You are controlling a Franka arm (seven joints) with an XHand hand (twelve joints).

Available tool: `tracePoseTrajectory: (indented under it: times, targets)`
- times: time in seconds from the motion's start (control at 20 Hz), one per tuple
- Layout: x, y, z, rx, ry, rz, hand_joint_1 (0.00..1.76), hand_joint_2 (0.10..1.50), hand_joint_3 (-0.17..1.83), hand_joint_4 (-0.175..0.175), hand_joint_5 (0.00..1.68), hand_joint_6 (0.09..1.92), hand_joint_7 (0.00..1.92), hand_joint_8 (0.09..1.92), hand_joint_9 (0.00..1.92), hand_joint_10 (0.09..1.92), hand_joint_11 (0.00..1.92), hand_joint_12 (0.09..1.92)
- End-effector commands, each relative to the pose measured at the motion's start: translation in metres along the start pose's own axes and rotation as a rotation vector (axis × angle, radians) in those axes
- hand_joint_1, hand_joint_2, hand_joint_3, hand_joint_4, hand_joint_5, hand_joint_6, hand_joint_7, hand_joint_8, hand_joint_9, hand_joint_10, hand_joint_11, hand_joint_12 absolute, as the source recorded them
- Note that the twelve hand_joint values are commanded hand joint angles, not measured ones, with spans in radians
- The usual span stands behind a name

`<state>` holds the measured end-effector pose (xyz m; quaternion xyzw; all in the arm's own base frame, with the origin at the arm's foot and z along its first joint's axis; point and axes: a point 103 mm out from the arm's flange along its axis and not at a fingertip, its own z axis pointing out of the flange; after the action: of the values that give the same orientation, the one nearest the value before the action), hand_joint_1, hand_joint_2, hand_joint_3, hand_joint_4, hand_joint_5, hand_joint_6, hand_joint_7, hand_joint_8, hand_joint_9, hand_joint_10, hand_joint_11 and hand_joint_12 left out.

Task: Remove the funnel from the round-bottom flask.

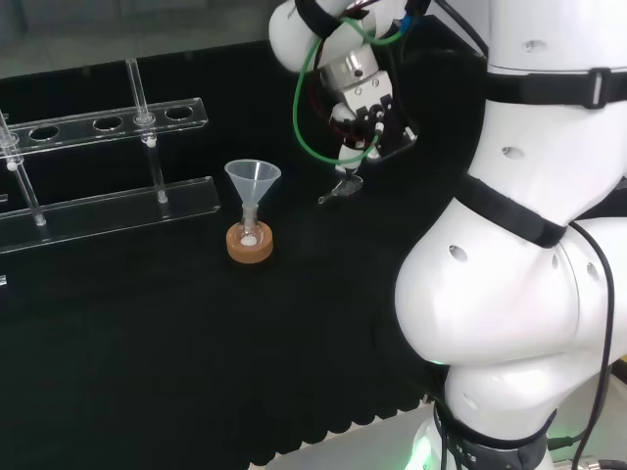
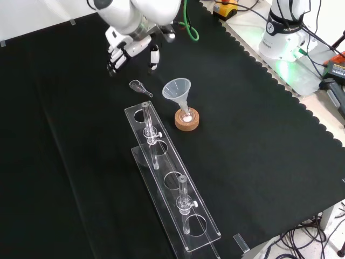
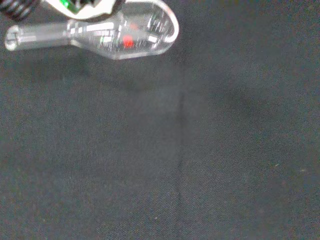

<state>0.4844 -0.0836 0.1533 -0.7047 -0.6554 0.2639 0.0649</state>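
Nearby: clear rack left of funnel | small flask lying loose | hand relaxed, empty above

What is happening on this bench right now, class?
A robot arm's hand hovers over the black cloth, holding nothing. The clear funnel sits in a small flask on a cork ring, beside a clear rack. A small glass vessel lies on its side below the hand. The funnel is not yet removed.
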Motion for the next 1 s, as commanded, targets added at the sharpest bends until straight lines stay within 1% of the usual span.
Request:
tracePoseTrajectory:
  times: [0.05, 0.3, 0.45, 0.65, 0.8, 1.0]
  targets:
    - [-0.009, -0.043, -0.038, -0.066, 0.015, 0.019, 0.86, 0.63, 0.65, -0.021, 0.26, 0.09, 0.1, 0.65, 0.34, 0.67, 0.21, 1.36]
    - [-0.011, -0.069, -0.061, -0.104, 0.029, 0.021, 0.86, 0.63, 0.64, -0.02, 0.26, 0.09, 0.11, 0.65, 0.35, 0.67, 0.21, 1.36]
    - [-0.007, -0.087, -0.073, -0.123, 0.044, 0.012, 0.83, 0.64, 0.65, -0.02, 0.27, 0.09, 0.15, 0.67, 0.39, 0.68, 0.22, 1.37]
    - [0.005, -0.108, -0.083, -0.137, 0.095, -0.022, 0.79, 0.66, 0.62, -0.019, 0.3, 0.09, 0.26, 0.68, 0.5, 0.66, 0.28, 1.36]
    - [0.019, -0.121, -0.088, -0.13, 0.109, -0.049, 0.76, 0.68, 0.61, -0.022, 0.31, 0.09, 0.35, 0.69, 0.59, 0.64, 0.36, 1.35]
    - [0.037, -0.134, -0.097, -0.119, 0.134, -0.086, 0.72, 0.68, 0.6, -0.026, 0.31, 0.09, 0.38, 0.7, 0.63, 0.63, 0.4, 1.34]
